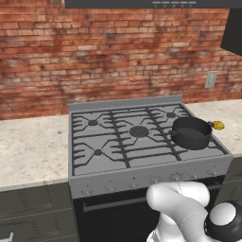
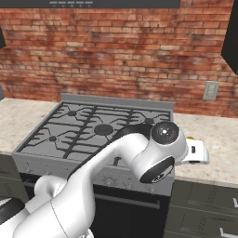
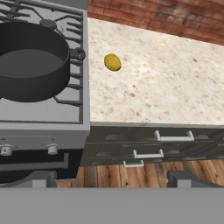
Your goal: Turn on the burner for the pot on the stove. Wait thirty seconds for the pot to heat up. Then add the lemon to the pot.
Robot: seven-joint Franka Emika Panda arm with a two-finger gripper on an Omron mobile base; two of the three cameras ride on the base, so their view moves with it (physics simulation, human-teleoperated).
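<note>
End effector open; pot holds nothing.

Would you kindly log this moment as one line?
gripper: open, empty | pot: front-right burner of stove | lemon: on counter beside stove
</note>
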